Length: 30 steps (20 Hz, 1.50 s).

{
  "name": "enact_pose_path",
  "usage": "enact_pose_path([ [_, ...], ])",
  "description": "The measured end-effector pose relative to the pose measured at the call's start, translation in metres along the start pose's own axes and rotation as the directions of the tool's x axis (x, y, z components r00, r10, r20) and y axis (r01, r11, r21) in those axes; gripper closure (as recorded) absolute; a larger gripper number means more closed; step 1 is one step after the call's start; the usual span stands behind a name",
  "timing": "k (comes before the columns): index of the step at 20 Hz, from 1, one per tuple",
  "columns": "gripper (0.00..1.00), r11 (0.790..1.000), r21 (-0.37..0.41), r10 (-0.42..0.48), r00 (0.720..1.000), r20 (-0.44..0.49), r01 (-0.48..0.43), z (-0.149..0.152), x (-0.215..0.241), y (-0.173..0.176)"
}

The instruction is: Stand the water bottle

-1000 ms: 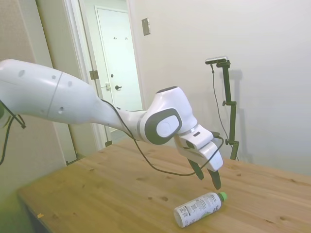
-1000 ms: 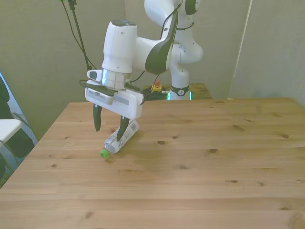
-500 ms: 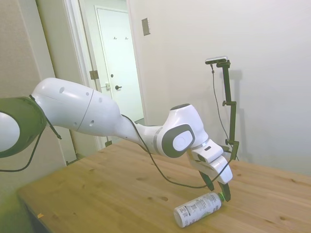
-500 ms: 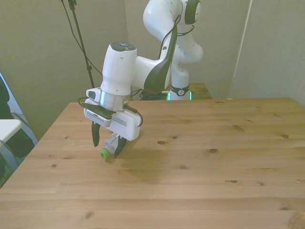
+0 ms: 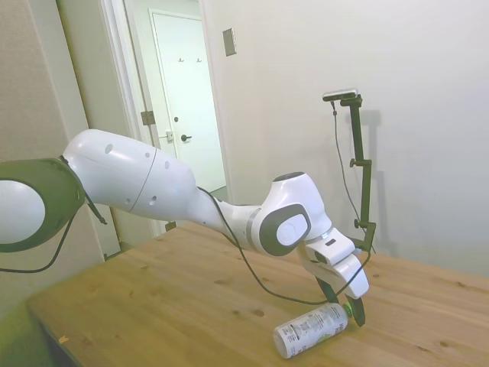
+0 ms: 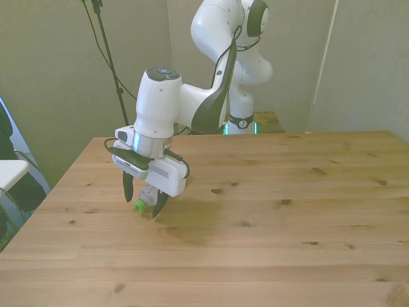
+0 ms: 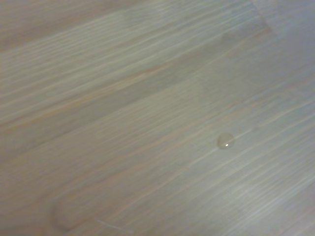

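The water bottle (image 5: 308, 330) lies on its side on the wooden table (image 5: 153, 298), clear with a white printed label, its green cap (image 5: 349, 308) pointing away from the arm. My gripper (image 5: 348, 309) is low over the cap end, open, with one dark finger on each side of the neck. In the front view the gripper (image 6: 143, 199) hides most of the bottle; only the neck and the green cap (image 6: 138, 205) show between the fingers, near the front view's left side of the table (image 6: 287, 243). The wrist view holds only blurred wood grain (image 7: 147, 123) and a small clear droplet.
The table's edge (image 6: 57, 192) runs close to the bottle on the front view's left. A black cable (image 5: 252, 275) hangs from the arm over the tabletop. A white door (image 5: 183, 115) stands behind the table in the side view.
The gripper has come down and forward from above the bottle to its cap end, so the open fingers now straddle the neck. The bottle has not moved.
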<state>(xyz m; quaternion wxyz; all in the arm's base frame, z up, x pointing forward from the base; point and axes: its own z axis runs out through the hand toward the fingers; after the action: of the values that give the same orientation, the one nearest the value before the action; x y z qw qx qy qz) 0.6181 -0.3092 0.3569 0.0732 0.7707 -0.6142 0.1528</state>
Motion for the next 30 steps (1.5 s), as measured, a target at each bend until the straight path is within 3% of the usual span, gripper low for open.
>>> enact_pose_path([
  [13,1.00,0.999,0.014,0.031,0.994,0.102,-0.033,0.004,-0.002,-0.001],
  [25,1.00,0.999,-0.027,0.021,0.987,0.159,-0.017,-0.002,-0.007,-0.009],
  [30,1.00,0.997,0.047,0.058,0.978,0.202,-0.069,-0.033,-0.006,-0.018],
])
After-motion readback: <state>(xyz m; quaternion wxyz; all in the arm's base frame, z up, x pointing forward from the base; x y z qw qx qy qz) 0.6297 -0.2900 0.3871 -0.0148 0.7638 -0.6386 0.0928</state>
